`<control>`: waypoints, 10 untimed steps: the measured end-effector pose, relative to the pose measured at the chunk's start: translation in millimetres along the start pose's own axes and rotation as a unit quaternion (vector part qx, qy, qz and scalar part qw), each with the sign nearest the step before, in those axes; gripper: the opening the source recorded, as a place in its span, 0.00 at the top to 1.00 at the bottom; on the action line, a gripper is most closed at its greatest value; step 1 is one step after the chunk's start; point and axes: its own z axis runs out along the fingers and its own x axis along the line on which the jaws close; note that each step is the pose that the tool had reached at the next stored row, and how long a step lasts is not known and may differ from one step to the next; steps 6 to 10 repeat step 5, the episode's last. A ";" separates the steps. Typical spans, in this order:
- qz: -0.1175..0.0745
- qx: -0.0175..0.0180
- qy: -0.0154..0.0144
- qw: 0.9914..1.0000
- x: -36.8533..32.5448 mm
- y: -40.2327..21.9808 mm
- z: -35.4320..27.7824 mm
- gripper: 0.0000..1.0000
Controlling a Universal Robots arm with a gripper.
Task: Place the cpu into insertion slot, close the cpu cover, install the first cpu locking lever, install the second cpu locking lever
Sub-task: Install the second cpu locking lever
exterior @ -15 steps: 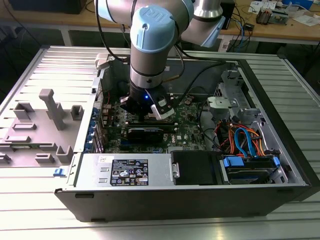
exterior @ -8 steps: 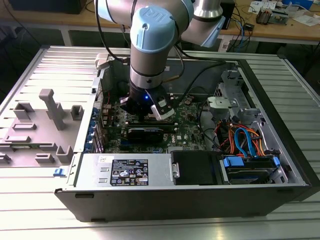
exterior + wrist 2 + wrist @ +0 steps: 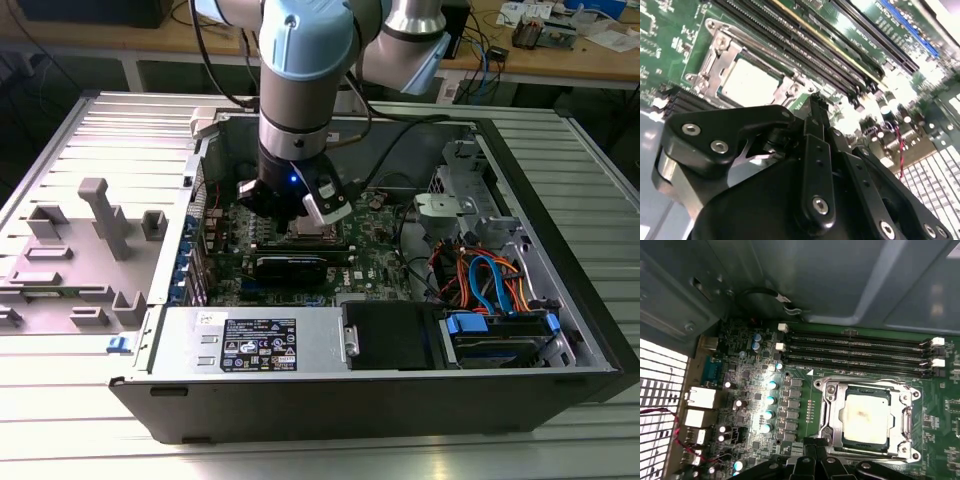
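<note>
The cpu (image 3: 864, 414) lies flat in the insertion slot (image 3: 867, 445), its pale metal top showing through the window of the cpu cover (image 3: 902, 412). The silver cover is folded down over the chip. In the second wrist view the cpu (image 3: 751, 82) and cover (image 3: 720, 62) sit just past my black gripper (image 3: 815, 100). My gripper (image 3: 815, 444) is shut, fingertips together and empty, right at the socket's edge by one corner. In the exterior view the gripper (image 3: 300, 212) hangs low over the motherboard (image 3: 375, 262) inside the open computer case.
Long black memory slots (image 3: 855, 352) run beside the socket. A black card (image 3: 292, 266), a power supply box (image 3: 255, 345), a drive bay with blue and orange cables (image 3: 490, 285) and the case walls (image 3: 205, 150) surround the arm. Grey fixture blocks (image 3: 105, 215) stand at the exterior view's left.
</note>
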 end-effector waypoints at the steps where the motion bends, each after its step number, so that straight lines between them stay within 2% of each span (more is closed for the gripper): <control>1: 0.000 0.000 0.000 1.000 0.0 0.0 -0.1 0.89; 10: 0.000 0.000 0.000 1.000 0.0 0.1 -0.5 0.89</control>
